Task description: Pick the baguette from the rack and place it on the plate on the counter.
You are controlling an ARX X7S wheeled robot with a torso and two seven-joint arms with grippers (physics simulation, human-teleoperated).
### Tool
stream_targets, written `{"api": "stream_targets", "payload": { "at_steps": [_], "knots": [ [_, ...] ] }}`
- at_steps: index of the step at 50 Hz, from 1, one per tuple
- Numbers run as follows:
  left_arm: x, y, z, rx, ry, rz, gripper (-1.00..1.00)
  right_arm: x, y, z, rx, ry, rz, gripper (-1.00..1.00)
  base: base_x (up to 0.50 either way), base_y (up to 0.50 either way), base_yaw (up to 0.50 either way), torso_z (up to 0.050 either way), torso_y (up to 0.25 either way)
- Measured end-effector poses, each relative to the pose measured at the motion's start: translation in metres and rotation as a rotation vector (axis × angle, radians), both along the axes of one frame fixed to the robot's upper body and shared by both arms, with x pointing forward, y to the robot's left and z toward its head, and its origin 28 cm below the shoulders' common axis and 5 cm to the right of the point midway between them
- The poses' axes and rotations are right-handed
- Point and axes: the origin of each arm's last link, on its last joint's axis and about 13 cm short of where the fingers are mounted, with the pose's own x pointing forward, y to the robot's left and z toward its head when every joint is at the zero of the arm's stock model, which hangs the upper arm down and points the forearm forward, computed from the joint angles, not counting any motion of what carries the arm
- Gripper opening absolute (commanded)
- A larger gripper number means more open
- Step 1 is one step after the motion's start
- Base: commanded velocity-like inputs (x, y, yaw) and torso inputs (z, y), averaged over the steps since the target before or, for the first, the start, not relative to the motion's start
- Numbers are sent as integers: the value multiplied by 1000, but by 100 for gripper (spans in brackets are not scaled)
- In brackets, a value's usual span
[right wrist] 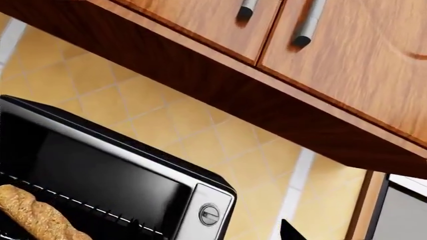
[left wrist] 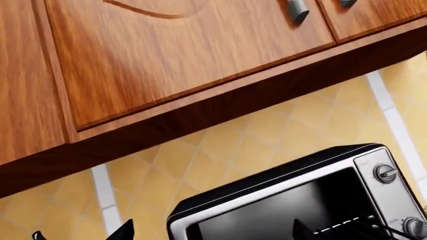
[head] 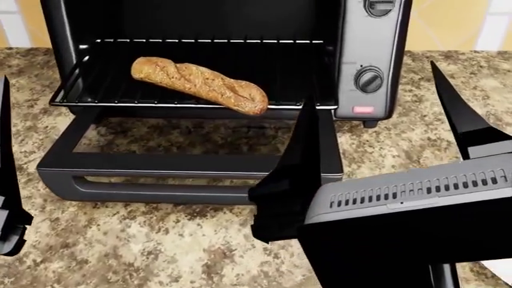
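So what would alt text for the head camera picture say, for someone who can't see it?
A short golden-brown baguette lies on a black wire rack pulled out of an open black-and-silver toaster oven, its door folded down onto a speckled granite counter. The robot's black right gripper, open, is raised in the foreground.

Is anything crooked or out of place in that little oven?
Mildly, yes: the baguette lies diagonally across the rack, one end reaching the rack's front rail. The oven door hangs fully open over the counter. Nothing looks spilled or damaged.
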Motion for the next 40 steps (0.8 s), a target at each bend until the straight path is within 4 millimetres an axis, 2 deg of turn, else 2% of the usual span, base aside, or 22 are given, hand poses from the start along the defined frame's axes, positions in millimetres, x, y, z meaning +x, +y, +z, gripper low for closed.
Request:
{"api": "stream_targets", "payload": {
  "at_steps": [21, 33, 40],
  "knots": [
    [-2, 0, 1, 2, -1, 4, 100, 0, 0, 0, 2, 8, 12, 100, 333, 0, 0, 44, 112],
    [-1, 0, -5, -4, 50, 0, 100, 3, -7, 3, 39, 115, 83, 100, 0, 0, 0, 0, 0],
    [-2, 1, -6, -16, 64, 2, 100, 9, -13, 12, 37, 199, 161, 100, 0, 0, 0, 0, 0]
  ]
}}
